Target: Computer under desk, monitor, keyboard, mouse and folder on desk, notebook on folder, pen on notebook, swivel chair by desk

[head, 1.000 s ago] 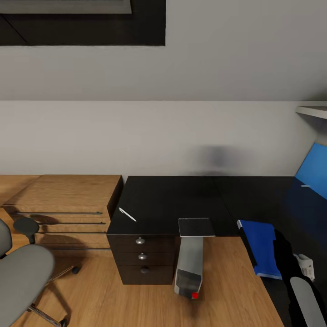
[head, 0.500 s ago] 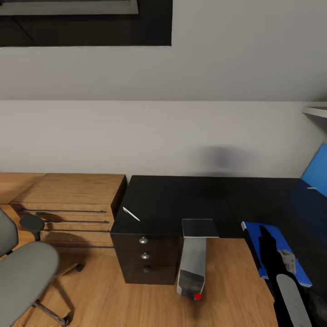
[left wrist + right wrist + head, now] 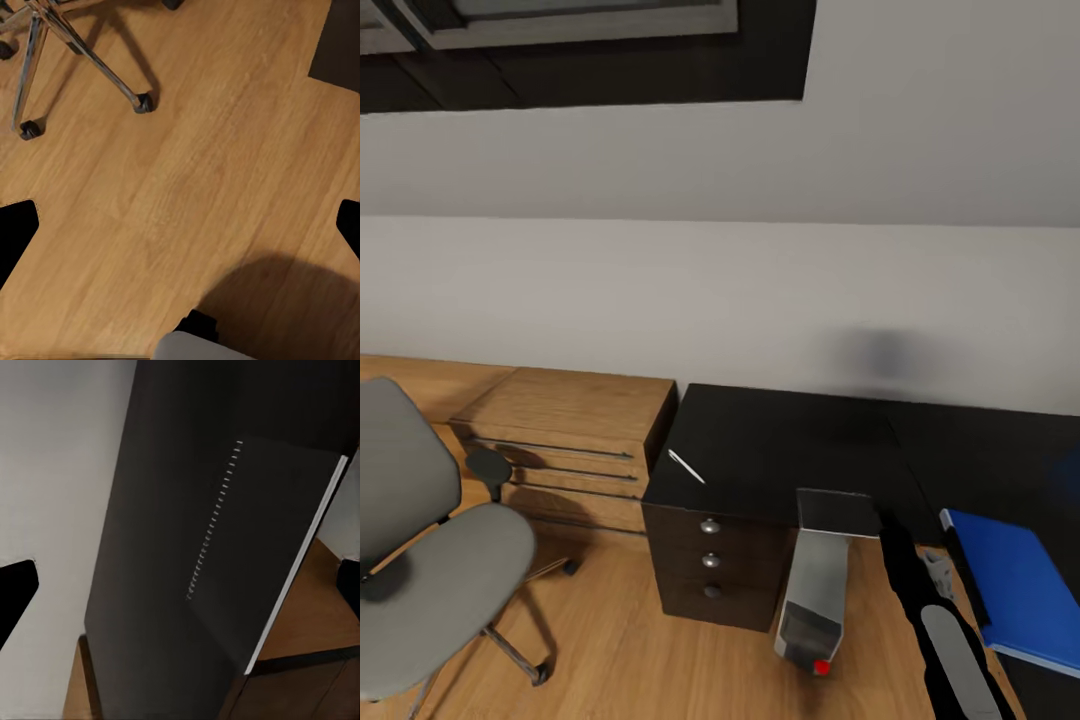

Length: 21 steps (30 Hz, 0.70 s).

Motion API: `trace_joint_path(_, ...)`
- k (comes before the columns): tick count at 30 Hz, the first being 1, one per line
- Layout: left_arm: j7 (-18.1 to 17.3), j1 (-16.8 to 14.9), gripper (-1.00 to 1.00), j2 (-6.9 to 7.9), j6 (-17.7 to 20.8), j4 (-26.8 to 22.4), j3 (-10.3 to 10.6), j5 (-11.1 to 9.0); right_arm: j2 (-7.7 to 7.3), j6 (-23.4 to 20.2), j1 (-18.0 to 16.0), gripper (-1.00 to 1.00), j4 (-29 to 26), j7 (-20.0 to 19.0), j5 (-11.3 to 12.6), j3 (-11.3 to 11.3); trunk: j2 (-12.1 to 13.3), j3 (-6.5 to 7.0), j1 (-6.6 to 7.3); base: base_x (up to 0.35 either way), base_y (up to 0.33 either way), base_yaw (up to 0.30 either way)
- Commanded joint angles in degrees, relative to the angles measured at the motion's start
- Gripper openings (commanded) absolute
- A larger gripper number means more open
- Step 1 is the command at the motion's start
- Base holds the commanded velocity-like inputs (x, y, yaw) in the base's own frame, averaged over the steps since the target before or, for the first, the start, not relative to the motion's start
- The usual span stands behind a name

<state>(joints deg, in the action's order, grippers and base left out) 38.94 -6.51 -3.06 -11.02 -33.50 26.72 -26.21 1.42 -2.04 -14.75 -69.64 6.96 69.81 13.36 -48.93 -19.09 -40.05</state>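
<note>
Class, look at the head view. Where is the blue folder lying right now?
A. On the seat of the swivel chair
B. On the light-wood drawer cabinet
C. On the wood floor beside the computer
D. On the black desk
D: the blue folder lies flat on the black desk, at its right part.

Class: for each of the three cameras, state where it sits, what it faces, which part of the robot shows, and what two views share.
Head view: on the robot's head, looking forward and down at the desk, pen, notebook, computer, folder and swivel chair; the right arm shows.
Left wrist view: on the left arm, facing the wood floor and the chair's chrome base; dark fingertip edges show.
Right wrist view: on the right arm, facing the notebook on the desk; dark fingertip edges show.
Shared: head and right wrist views both show the notebook.
</note>
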Motion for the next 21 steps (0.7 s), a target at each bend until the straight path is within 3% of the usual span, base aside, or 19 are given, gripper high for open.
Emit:
trace_joint_path(1, 0.34, -0.08, 1.00, 0.06, -0.36, 0.02, 0.44, -0.60, 0.05, -0.20, -0.02, 1.00, -0.06, 0.25, 0.43, -0.04, -0.05, -0.07, -0.01, 0.000, 0.000, 0.278)
trace_joint_path(12, 0.35, -0.08, 1.00, 0.01, -0.48, -0.18, 0.44, -0.60, -0.04, -0.63, -0.02, 1.00, 3.60, 0.37, 0.76, -0.67, -0.05, -0.07, -0.01, 0.000, 0.000, 0.269)
trace_joint_path(21, 0.29, -0.08, 1.00, -0.09, -2.95, -2.78, 0.40, -0.66, -0.04, -0.76, -0.02, 1.00, 3.35, -1.10, 2.90, -0.17, -0.05, -0.07, -0.01, 0.000, 0.000, 0.058)
